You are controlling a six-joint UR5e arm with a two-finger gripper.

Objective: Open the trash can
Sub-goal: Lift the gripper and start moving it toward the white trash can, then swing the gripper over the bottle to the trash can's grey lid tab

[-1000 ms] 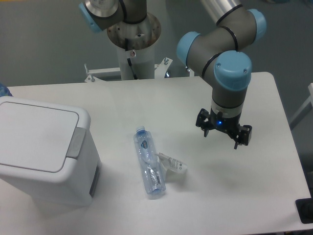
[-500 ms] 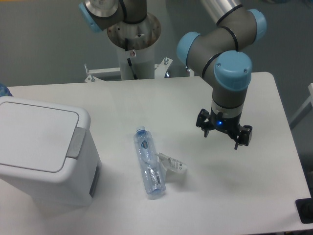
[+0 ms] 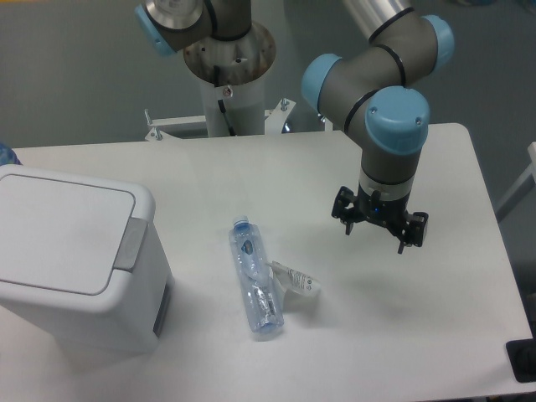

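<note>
Trash can (image 3: 71,260): white, lid flat and closed, grey push tab (image 3: 131,244) on its right edge; stands at the table's (image 3: 251,167) left side.
Gripper (image 3: 379,233): fingers spread apart, empty, above the table's right half, well apart from the can.
Plastic bottle (image 3: 255,279): lying on its side between the two.

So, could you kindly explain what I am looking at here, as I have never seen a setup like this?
This is one fixed camera looking down at a white table. The grey jointed machine with light-blue caps is a robot arm; the black two-finger gripper at its end hangs above the table, open and holding nothing. At the left stands a large white boxy plastic trash can, its flat lid shut, with a grey push tab on its edge. In the middle lies a clear plastic bottle on its side, with a small clear wrapper beside it.
</note>
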